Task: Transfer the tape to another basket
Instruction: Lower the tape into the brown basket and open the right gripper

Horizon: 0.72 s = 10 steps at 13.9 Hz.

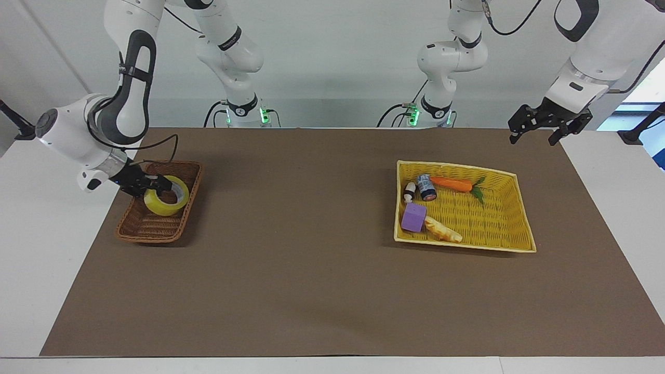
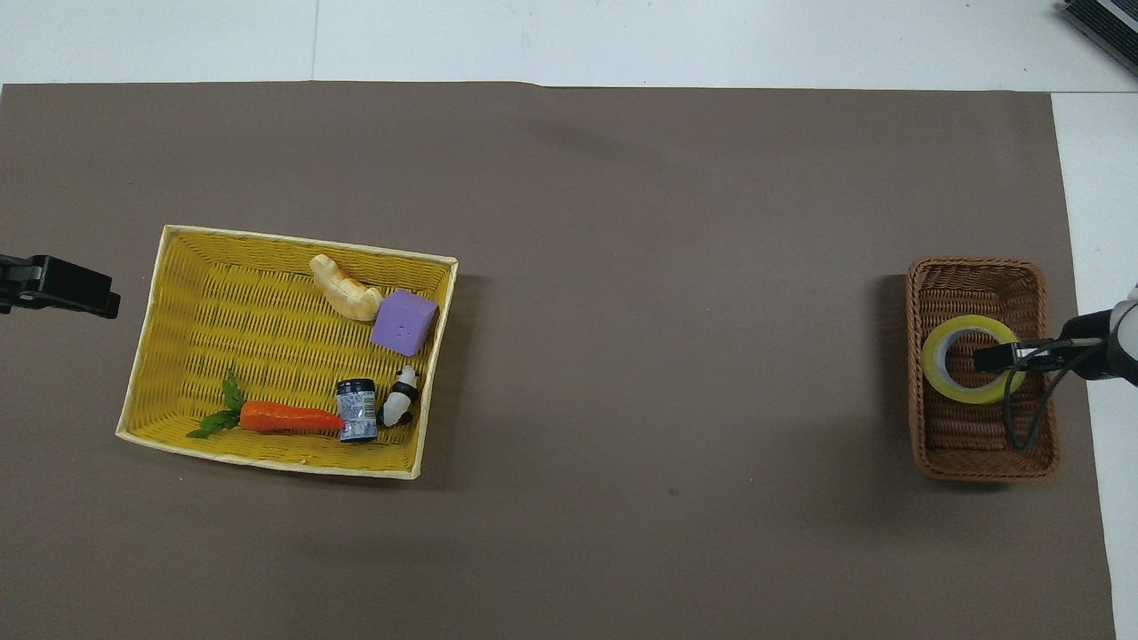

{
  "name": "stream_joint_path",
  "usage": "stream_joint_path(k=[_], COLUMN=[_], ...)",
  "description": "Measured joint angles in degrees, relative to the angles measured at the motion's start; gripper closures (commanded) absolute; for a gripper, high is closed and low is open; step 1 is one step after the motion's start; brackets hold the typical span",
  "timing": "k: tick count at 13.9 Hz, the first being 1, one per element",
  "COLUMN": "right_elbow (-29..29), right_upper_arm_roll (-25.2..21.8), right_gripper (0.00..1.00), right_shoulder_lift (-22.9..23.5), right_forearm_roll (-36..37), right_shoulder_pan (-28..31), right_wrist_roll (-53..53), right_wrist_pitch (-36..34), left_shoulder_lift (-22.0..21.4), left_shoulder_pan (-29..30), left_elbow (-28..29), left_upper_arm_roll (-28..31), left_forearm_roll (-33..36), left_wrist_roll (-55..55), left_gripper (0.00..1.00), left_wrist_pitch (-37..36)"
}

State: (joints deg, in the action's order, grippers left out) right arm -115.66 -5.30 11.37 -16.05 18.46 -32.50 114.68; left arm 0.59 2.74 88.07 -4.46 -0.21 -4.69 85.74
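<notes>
The yellow tape roll (image 1: 162,209) sits tilted low inside the small dark-brown wicker basket (image 1: 149,237), toward the right arm's end of the table. My right gripper (image 1: 157,185) is opening on the roll's wall, one finger inside the white core. In the overhead view the tape (image 2: 933,372) lies in the middle of the brown basket (image 2: 978,468) with the right gripper (image 2: 989,358) on its rim. My left gripper (image 1: 535,134) waits open and empty in the air over the mat's corner nearest the left arm's base; it also shows in the overhead view (image 2: 62,286).
The bright yellow tray basket (image 1: 467,248) toward the left arm's end holds a carrot (image 1: 451,183), a small can (image 1: 427,188), a panda figure (image 1: 409,192), a purple block (image 1: 413,217) and a bread piece (image 1: 442,230). A brown mat (image 1: 311,249) covers the table.
</notes>
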Motion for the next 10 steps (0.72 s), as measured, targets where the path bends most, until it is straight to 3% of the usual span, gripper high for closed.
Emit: stream_joint_path(k=[5,10], right_elbow=[0.85,5.92], right_upper_arm_roll=[0.1,0.72], right_gripper=[0.0,0.0], right_shoulder_lift=[0.17,1.82], right_forearm_roll=[0.0,-0.01], right_shoulder_pan=[0.02,-0.43], right_wrist_roll=[-0.07,-0.06], right_wrist_pitch=[0.21,0.32], left_shoulder_lift=[0.0,0.0], left_shoulder_pan=[0.0,0.0], left_elbow=[0.0,0.0], left_upper_arm_roll=[0.0,0.0], left_forearm_roll=[0.0,0.0], left_wrist_roll=[0.0,0.0], left_gripper=[0.0,0.0], left_wrist_pitch=[0.0,0.0])
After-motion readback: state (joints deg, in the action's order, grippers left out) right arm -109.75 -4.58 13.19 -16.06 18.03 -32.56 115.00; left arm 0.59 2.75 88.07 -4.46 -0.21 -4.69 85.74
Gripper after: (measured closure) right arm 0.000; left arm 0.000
